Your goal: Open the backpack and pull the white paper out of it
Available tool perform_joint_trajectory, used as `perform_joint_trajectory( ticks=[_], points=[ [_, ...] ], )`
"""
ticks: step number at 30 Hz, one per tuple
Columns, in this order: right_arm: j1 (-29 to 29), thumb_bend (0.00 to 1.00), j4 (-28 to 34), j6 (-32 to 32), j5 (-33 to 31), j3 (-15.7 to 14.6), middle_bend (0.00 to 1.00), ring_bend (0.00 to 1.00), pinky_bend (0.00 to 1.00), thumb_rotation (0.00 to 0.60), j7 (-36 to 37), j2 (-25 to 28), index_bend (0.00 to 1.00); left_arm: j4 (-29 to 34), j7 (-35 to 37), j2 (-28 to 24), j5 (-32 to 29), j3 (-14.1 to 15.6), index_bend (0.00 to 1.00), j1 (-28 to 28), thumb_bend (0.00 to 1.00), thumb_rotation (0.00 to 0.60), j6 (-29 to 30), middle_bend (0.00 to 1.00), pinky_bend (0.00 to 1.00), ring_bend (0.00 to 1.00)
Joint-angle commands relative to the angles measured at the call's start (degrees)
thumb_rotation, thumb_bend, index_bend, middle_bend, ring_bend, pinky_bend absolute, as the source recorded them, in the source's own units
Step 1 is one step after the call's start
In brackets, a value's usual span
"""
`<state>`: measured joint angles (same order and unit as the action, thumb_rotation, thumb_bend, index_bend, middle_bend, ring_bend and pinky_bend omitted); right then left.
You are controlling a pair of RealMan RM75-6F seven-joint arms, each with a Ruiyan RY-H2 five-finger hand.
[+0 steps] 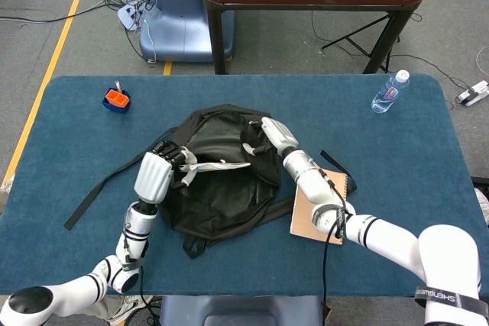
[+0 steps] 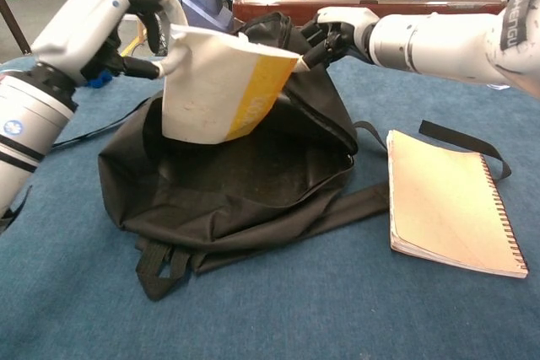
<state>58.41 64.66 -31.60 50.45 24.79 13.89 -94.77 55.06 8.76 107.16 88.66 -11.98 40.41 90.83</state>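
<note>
The black backpack (image 1: 221,188) (image 2: 245,174) lies open in the middle of the blue table. My left hand (image 1: 158,171) (image 2: 110,18) grips a white paper with a yellow band (image 2: 221,82) (image 1: 218,166) and holds it up, clear above the bag's opening. My right hand (image 1: 269,133) (image 2: 337,27) pinches the upper rim of the backpack's opening and holds it raised at the far side.
A tan spiral notebook (image 1: 321,208) (image 2: 451,204) lies right of the bag, with a black strap (image 2: 468,142) behind it. A blue-and-orange holder (image 1: 116,100) sits far left, a water bottle (image 1: 390,91) far right. A long strap (image 1: 107,188) trails left.
</note>
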Motion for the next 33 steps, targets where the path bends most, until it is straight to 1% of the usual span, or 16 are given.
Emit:
perform_joint_trajectory(
  ticks=[1, 6, 9, 11, 13, 15, 17, 18, 20, 23, 27, 33],
  points=[
    [-1.17, 0.44, 2.45, -0.43, 2.65, -1.03, 0.51, 0.40, 0.42, 0.600, 0.69, 1.15, 0.72, 6.16, 0.23, -4.71, -0.68, -1.56, 0.78, -2.59, 0.49, 0.600, 2.56, 0.78, 0.39, 0.60],
    [-2.60, 0.44, 6.05, -1.00, 7.07, -2.75, 0.50, 0.40, 0.42, 0.600, 1.74, 2.24, 0.72, 11.68, -0.78, -9.61, -1.54, -3.40, 0.78, -4.67, 0.49, 0.600, 4.31, 0.78, 0.39, 0.60],
    [-3.52, 0.42, 8.19, -1.16, 9.83, -3.65, 0.47, 0.40, 0.42, 0.600, 2.93, 3.07, 0.67, 13.51, -1.12, -11.74, -1.96, -4.40, 0.78, -5.57, 0.49, 0.600, 5.14, 0.78, 0.39, 0.60],
    [-4.27, 0.41, 10.42, -0.70, 12.23, -4.53, 0.43, 0.37, 0.42, 0.600, 4.11, 4.32, 0.57, 14.29, -1.28, -13.12, -2.32, -5.14, 0.78, -6.09, 0.49, 0.600, 5.51, 0.78, 0.39, 0.60],
    [-5.05, 0.39, 13.02, -0.30, 14.77, -5.63, 0.38, 0.33, 0.40, 0.600, 5.01, 5.88, 0.46, 14.97, -1.05, -14.33, -2.88, -5.81, 0.78, -6.57, 0.49, 0.600, 5.52, 0.78, 0.39, 0.60],
    [-5.60, 0.37, 15.56, 0.46, 16.97, -6.73, 0.32, 0.28, 0.35, 0.600, 5.77, 7.50, 0.34, 14.99, -1.22, -15.13, -3.24, -6.35, 0.78, -6.81, 0.49, 0.600, 5.51, 0.78, 0.39, 0.60],
    [-6.07, 0.34, 18.28, 1.30, 19.34, -7.87, 0.24, 0.22, 0.30, 0.600, 6.60, 9.42, 0.22, 14.67, -1.37, -15.71, -3.71, -7.02, 0.78, -6.92, 0.49, 0.600, 5.45, 0.78, 0.39, 0.60],
    [-6.31, 0.33, 19.37, 1.45, 20.17, -8.24, 0.20, 0.19, 0.27, 0.600, 7.00, 10.16, 0.18, 14.50, -1.36, -15.87, -3.96, -7.32, 0.78, -6.94, 0.49, 0.600, 5.39, 0.78, 0.39, 0.60],
    [-6.88, 0.32, 21.91, 1.58, 21.81, -8.97, 0.15, 0.16, 0.23, 0.600, 8.06, 11.79, 0.12, 13.94, -1.32, -16.02, -4.63, -8.04, 0.78, -6.90, 0.49, 0.600, 5.20, 0.78, 0.39, 0.60],
    [-7.73, 0.31, 25.23, 0.89, 24.30, -9.71, 0.11, 0.13, 0.21, 0.600, 9.50, 13.94, 0.08, 12.44, -1.69, -15.86, -5.45, -8.62, 0.78, -6.59, 0.49, 0.600, 4.40, 0.78, 0.39, 0.60],
    [-8.80, 0.30, 28.09, -0.91, 27.21, -10.76, 0.11, 0.12, 0.21, 0.600, 10.50, 16.38, 0.08, 9.90, -2.64, -14.97, -6.30, -8.70, 0.78, -5.69, 0.49, 0.600, 2.40, 0.78, 0.39, 0.60],
    [-10.54, 0.30, 29.75, -3.92, 28.61, -11.71, 0.11, 0.12, 0.21, 0.600, 11.43, 20.13, 0.08, 3.74, -4.85, -11.32, -6.45, -6.49, 0.78, -3.98, 0.49, 0.600, -1.63, 0.78, 0.39, 0.61]
  ],
)
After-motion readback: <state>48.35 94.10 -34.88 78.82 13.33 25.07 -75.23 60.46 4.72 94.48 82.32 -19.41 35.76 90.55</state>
